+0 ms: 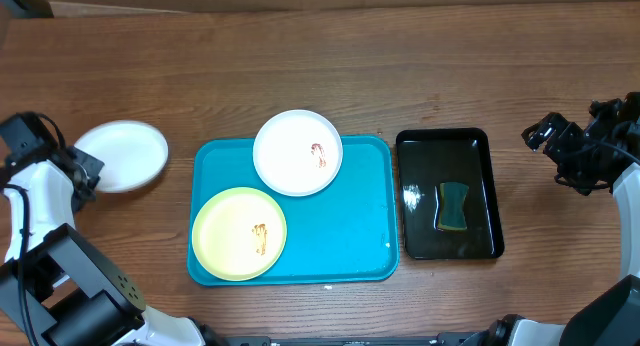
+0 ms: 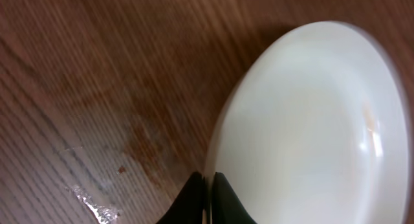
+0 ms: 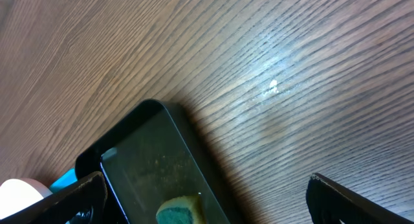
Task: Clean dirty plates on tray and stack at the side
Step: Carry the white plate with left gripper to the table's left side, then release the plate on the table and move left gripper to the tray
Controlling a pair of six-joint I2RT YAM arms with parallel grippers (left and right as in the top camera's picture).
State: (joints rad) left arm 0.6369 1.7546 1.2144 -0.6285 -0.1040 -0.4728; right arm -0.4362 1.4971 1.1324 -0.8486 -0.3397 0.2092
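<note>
On the near half of the blue tray (image 1: pixel 350 216) lies the yellow plate (image 1: pixel 238 233), with a brown smear across its middle. Behind it the smeared white plate (image 1: pixel 298 152) sits over the tray's far rim, a brown streak right of its centre. Neither looks washed. Off the tray to the left, the side plate (image 1: pixel 120 156) is held above the counter (image 1: pixel 300 56) and looks clean apart from one faint mark I cannot make out. By my reckoning one plate of three is done, two are left to wipe, and no stack exists yet.

The left claw (image 2: pixel 208 195) is pinched almost completely together on the side plate's near rim, and the plate's edge shows as a thin pale line between its tips. Further right, the sponge (image 1: pixel 452 206) lies in the black tray (image 1: pixel 445 136), beside the blue one. The right claw (image 3: pixel 207 179) is spread fully wide and holds nothing. It hangs over bare counter beyond the black tray, well apart from both dirty plates.
</note>
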